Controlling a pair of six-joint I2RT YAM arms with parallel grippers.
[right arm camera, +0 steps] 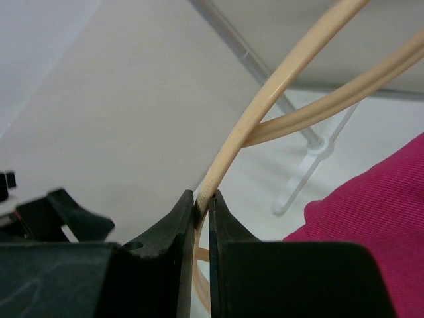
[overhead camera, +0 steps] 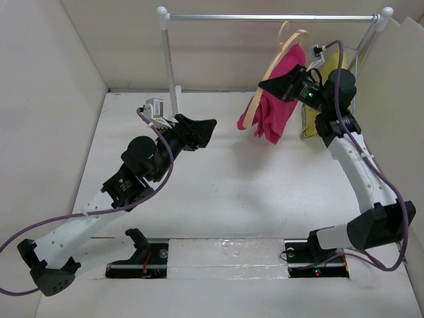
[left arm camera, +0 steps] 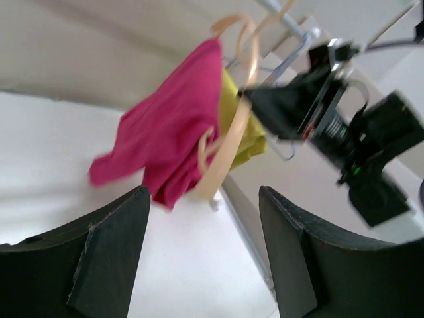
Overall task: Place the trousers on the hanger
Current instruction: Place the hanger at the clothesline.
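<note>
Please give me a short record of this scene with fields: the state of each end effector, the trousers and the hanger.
left end effector: open, empty
right end effector: shut on the hanger
trousers: draped over the hanger
hanger: tilted, below the rail; whether hooked, unclear
yellow garment: behind the trousers

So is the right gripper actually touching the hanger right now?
Touching. In the right wrist view the right gripper is pinched shut on the hanger, with no gap showing.
</note>
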